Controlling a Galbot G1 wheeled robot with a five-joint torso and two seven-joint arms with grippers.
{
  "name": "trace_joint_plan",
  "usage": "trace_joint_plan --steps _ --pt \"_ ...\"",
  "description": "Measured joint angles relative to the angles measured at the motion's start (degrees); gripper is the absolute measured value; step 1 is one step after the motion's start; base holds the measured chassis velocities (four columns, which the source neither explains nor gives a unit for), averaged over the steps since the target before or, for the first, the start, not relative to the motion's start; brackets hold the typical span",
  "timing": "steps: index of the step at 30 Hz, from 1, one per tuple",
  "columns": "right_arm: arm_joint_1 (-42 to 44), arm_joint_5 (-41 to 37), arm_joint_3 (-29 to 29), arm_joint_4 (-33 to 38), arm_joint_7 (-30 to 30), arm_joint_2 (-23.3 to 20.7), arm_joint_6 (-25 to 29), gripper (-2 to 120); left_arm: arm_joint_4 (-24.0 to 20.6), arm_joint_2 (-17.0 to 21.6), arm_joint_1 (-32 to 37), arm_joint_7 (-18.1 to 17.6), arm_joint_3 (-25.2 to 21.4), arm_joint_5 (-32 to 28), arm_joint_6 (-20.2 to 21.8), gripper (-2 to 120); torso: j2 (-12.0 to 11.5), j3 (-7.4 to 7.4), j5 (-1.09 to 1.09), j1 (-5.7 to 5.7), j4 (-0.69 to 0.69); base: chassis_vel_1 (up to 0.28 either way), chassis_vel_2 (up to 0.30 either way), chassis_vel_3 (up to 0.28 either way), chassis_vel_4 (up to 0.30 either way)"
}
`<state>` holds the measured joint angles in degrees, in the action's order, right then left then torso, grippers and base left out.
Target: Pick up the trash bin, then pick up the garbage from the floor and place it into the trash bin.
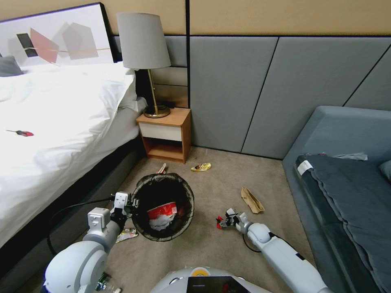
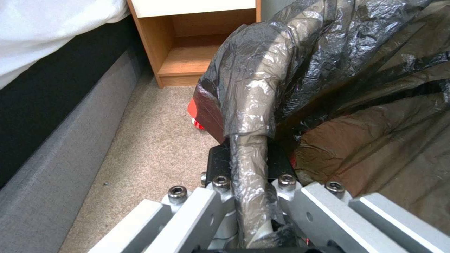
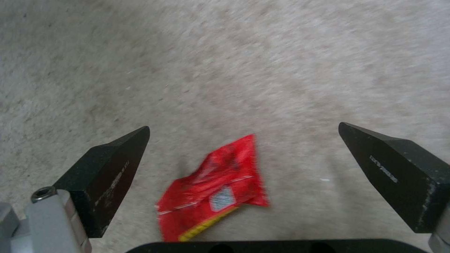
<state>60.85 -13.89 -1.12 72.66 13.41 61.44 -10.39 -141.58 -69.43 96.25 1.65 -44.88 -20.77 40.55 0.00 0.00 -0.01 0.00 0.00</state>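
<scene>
On the floor [image 1: 211, 244] between bed [image 1: 53, 134] and sofa [image 1: 346, 183], you've got the trash bin [image 1: 163, 206] gripped at its near-left rim by your left gripper [image 1: 129, 204]; in the left wrist view its fingers are clamped on the bag-covered rim [image 2: 248, 116]. Inside the bin: red-and-white paper cup [image 1: 162, 210] and white tissue [image 1: 161, 222]. Your right gripper [image 1: 223, 221] sits low over the carpet, right of the bin, fingers [image 3: 110, 175] spread wide, nothing held. A red snack wrapper [image 3: 216, 189] lies flat on the carpet between them, touching neither finger. Litter on the floor: tan paper bag [image 1: 251, 200] just beyond the right gripper, yellow wrapper [image 1: 201, 167] near the nightstand [image 1: 166, 136], another small piece [image 1: 162, 168] behind the bin, shiny wrapper [image 1: 127, 234] beside your left arm, clear bottle [image 1: 104, 281] at the near-left edge. Lamp [image 1: 143, 53] on the nightstand.
</scene>
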Motion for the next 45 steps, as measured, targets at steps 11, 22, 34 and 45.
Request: trace_joint_plan --steps 11,22,34,45 --pt "0.23 1.34 -0.33 -1.85 -0.10 1.51 0.75 100 0.07 0.05 0.07 0.10 -0.02 -0.05 -0.11 1 0.00 0.00 0.00 0.00 0.00 0.000 0.000 0.000 0.000" --pt "1.08 2.61 0.57 -3.61 0.04 2.95 2.11 100 0.02 -0.03 0.30 0.13 -0.02 0.10 -0.19 1 0.00 0.00 0.02 0.00 0.00 0.000 0.000 0.000 0.000" --pt "1.37 2.97 1.36 -4.85 0.12 3.73 2.86 100 0.06 -0.06 0.48 0.13 0.03 0.30 -0.24 1 0.00 0.00 0.01 0.00 0.00 0.000 0.000 0.000 0.000" --pt "1.31 3.13 1.40 -5.49 -0.05 4.05 3.47 89 0.15 -0.07 0.41 0.14 -0.01 0.31 -0.24 1 0.00 0.00 0.02 0.00 0.00 0.000 0.000 0.000 0.000"
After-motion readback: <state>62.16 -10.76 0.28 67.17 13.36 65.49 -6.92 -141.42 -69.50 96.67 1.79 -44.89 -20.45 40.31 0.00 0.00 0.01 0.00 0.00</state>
